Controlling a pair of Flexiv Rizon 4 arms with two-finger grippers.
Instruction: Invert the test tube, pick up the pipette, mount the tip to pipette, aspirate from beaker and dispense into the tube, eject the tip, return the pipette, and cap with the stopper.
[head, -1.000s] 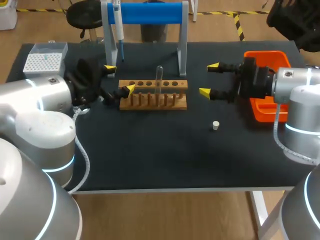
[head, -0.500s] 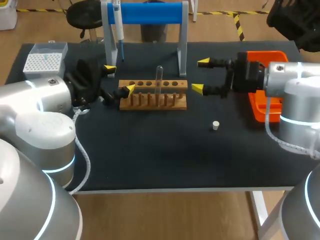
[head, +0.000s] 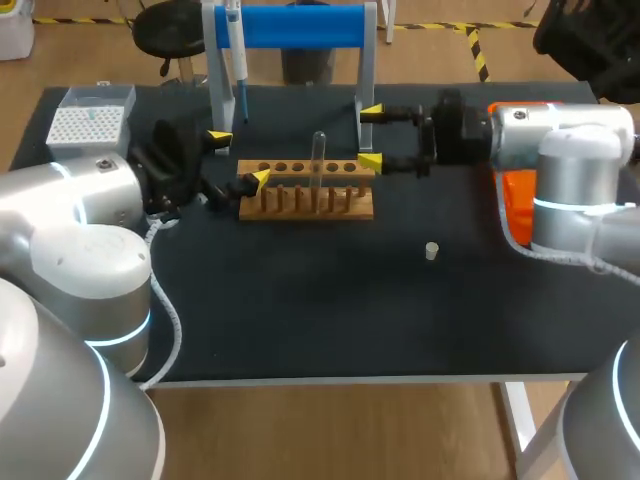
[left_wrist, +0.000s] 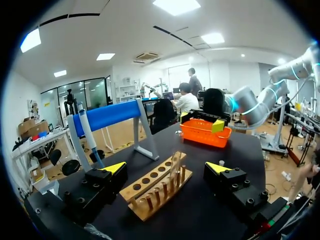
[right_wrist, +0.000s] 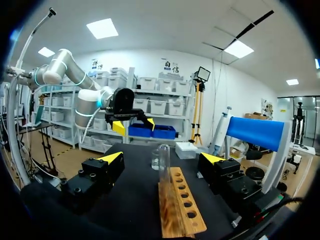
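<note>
In the frame's upper middle, the test tube (head: 319, 155) stands upside down in the rack (head: 300, 212) between the wide-open left gripper (head: 240, 158) and wide-open right gripper (head: 370, 135), touching neither.

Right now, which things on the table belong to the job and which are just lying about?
Job: test tube, wooden rack, pipette, blue stand, tip box, stopper.
Lying about: orange bin.
</note>
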